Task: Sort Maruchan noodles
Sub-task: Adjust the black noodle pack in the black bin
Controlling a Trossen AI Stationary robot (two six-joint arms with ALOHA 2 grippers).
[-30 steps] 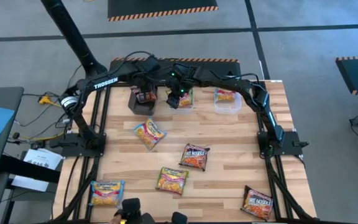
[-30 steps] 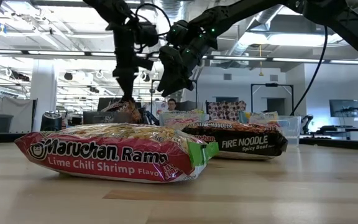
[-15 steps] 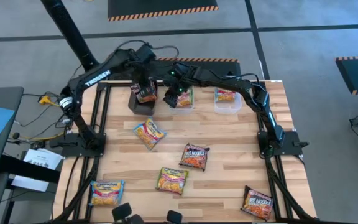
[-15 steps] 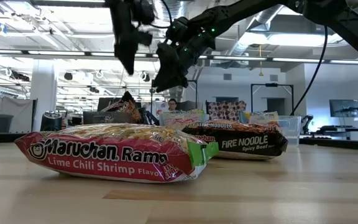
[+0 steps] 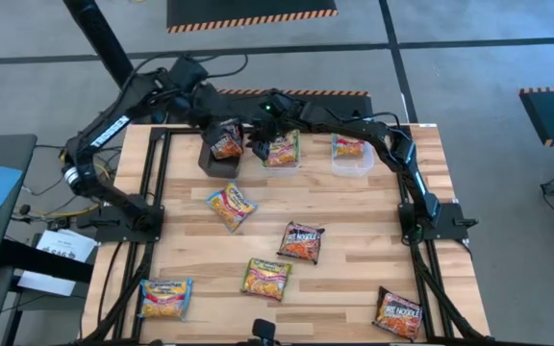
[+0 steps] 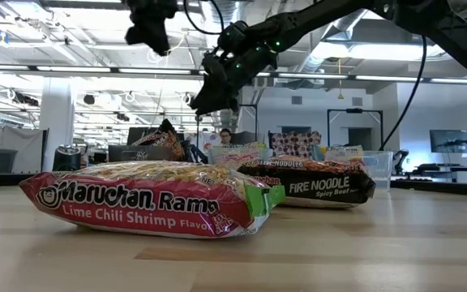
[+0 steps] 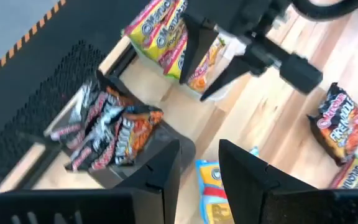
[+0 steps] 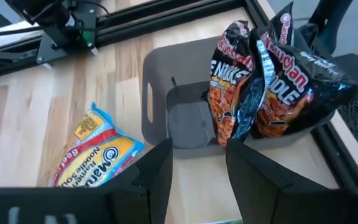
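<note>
Noodles are partly sorted: dark packets (image 5: 225, 144) stand crumpled in the black tub (image 5: 217, 161) at the table's far edge, yellow packets (image 5: 283, 151) fill the middle clear tub (image 5: 281, 161), and one more packet (image 5: 350, 148) lies in the right clear tub (image 5: 352, 163). Five packets remain loose on the table (image 5: 354, 250): a yellow and blue one (image 5: 231, 206) just in front of the black tub, a dark one (image 5: 301, 241) near the middle, a yellow one (image 5: 265, 279) nearer the front, a pink and yellow one (image 5: 165, 298) at the front left, and a dark one (image 5: 398, 313) at the front right; in the low view the Lime Chili Shrimp packet (image 6: 148, 198) lies nearest the camera with a Fire Noodle packet (image 6: 314, 182) behind it. By this count the job looks somewhat past halfway, with the loose packets left to pick up and match to tubs. Both arms are raised over the far row of tubs. The left gripper (image 7: 199, 163) hangs above the black tub, its fingers parted with nothing between them. The right gripper (image 8: 199, 163) hovers between the black tub and the middle tub, fingers likewise spread and empty. Neither touches a packet, so the next step would likely be a reach toward the loose ones.
</note>
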